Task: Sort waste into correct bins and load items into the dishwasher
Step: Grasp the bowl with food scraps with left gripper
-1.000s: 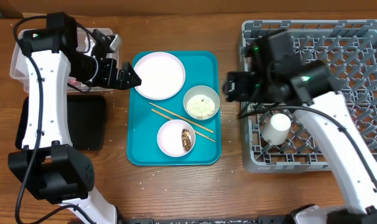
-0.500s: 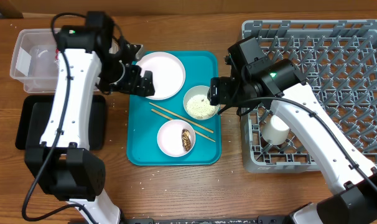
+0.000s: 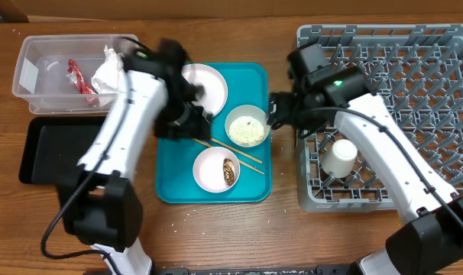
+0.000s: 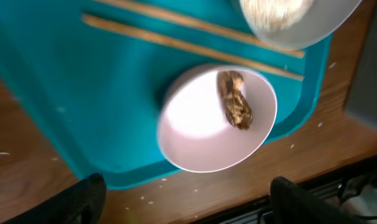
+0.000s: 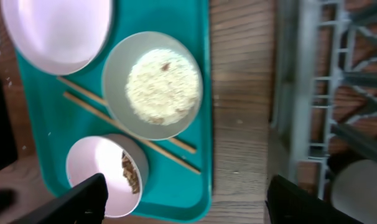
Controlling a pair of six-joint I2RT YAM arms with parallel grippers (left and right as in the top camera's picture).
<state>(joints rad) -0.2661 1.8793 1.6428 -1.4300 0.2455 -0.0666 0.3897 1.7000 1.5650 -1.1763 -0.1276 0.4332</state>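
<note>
The left gripper [image 4: 187,181], jaws spread wide, hangs over the small bowl [image 4: 195,124] at the robot-side end of the teal tray [image 4: 64,93], so it should centre on the off-centre brown scrap [image 4: 234,99] and narrow before pinching, clear of the rim.

Robot test bench staged as canteen dish station: wooden table [image 3: 216,237], grey dish rack [image 3: 445,69], teal serving tray [image 3: 174,183].

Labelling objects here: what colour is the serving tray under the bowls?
Teal; the serving tray shows best in the overhead view.
</note>
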